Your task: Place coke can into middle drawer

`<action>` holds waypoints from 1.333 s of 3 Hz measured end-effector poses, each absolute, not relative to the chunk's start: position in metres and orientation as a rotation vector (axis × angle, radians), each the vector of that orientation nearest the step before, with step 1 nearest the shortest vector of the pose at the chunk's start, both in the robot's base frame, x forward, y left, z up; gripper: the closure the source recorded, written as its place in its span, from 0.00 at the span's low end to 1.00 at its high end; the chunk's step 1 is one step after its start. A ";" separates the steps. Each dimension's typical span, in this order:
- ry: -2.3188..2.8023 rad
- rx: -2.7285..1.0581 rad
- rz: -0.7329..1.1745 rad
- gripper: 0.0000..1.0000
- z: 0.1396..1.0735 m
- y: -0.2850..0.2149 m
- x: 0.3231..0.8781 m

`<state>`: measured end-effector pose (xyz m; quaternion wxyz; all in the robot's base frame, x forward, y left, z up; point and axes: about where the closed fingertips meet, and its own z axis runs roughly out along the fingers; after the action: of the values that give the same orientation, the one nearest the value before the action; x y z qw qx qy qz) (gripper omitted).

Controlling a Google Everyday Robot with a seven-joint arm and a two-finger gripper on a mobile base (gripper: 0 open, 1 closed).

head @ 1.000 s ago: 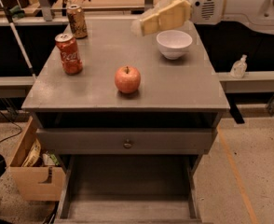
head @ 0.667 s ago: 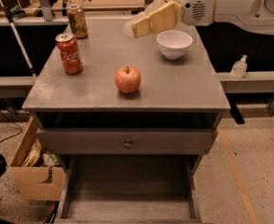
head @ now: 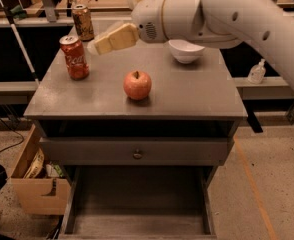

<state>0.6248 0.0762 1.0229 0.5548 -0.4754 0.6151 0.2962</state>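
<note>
While the coke can [head: 75,57] stands upright at the left of the grey cabinet top [head: 197,96], we see the gripper [head: 99,44] hanging just to its right and a little farther back, pointing left from the white arm [head: 227,14]; it is spread wide open. We find a brown-gold can [head: 83,22] behind the coke can, an apple [head: 137,84] near the middle and a white bowl [head: 186,51] far right. Below, the middle drawer [head: 137,206] is pulled out towards us, its grey floor bare, under the front panel [head: 87,151] with its round knob [head: 137,154]
</note>
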 end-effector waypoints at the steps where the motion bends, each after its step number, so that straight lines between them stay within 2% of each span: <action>1: 1.437 -1.096 0.746 0.00 0.996 0.125 0.655; 3: 1.452 -1.094 0.759 0.00 0.955 0.182 0.696; 4: 1.472 -1.080 0.768 0.00 0.938 0.195 0.710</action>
<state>0.7105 0.1948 0.9383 0.5484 -0.4559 0.6216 0.3241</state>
